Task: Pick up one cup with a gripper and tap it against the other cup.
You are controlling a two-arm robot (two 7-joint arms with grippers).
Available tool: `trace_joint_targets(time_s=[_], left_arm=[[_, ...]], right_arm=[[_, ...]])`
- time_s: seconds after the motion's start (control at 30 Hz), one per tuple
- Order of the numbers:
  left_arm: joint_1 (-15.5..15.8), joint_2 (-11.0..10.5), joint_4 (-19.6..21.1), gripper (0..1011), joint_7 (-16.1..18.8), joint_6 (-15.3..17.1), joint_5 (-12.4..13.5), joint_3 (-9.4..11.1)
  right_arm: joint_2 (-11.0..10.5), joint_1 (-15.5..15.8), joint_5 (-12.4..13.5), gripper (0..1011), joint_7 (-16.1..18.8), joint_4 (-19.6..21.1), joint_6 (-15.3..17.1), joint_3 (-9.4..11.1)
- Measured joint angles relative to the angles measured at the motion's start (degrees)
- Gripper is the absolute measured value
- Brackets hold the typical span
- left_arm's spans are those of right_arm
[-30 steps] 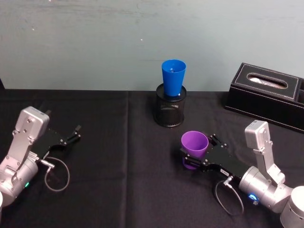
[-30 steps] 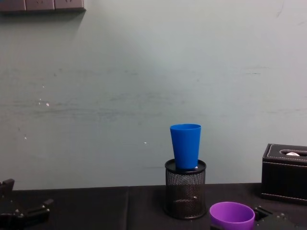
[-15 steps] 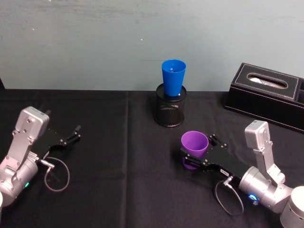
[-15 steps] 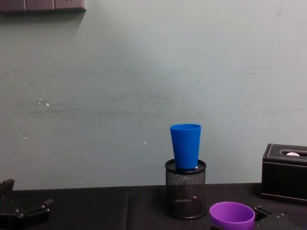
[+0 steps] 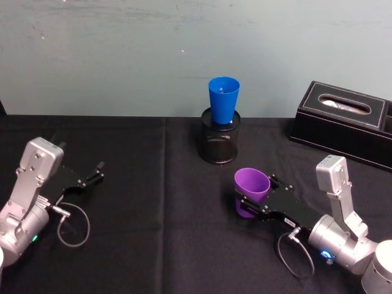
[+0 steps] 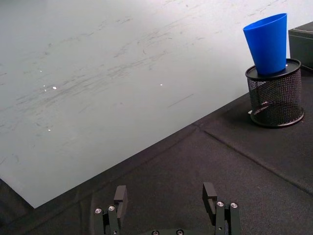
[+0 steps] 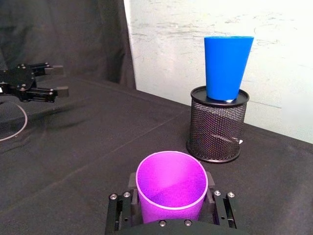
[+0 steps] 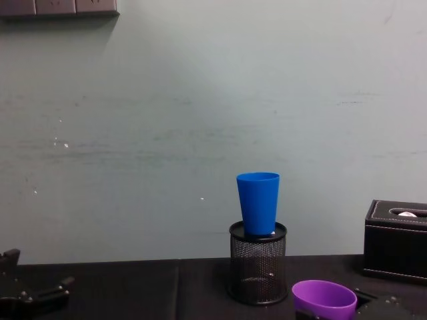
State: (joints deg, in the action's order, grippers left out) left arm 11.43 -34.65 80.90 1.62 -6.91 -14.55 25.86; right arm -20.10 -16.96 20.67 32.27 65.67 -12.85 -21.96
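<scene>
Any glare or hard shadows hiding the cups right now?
Head view: no glare on the purple cup, but the right gripper blends into the black cloth. Right wrist view: blue cup evenly lit against the pale wall, no hard shadow. Chest view: both cups lit evenly.

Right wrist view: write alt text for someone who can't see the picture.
The right claw grips a purple cup by its sides, mouth up. Beyond it, on the black cloth, a blue cup stands on an upturned black mesh pen holder; the left claw sits open farther off.
</scene>
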Motion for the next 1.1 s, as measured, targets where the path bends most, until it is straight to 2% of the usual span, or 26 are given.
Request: trace_joint_targets(time_s=[0.3,1.1], left_arm=[[0.00,0.00,0.00,1011,0.00,0.00,0.00,0.00],[0.00,0.00,0.00,1012,0.00,0.00,0.00,0.00]], right_arm=[[-0.02,0.00,0.00,732,-0.04,0.02,0.00,0.00],[-0.02,0.01,0.22,732,-0.06,0.64,0.28,0.33]])
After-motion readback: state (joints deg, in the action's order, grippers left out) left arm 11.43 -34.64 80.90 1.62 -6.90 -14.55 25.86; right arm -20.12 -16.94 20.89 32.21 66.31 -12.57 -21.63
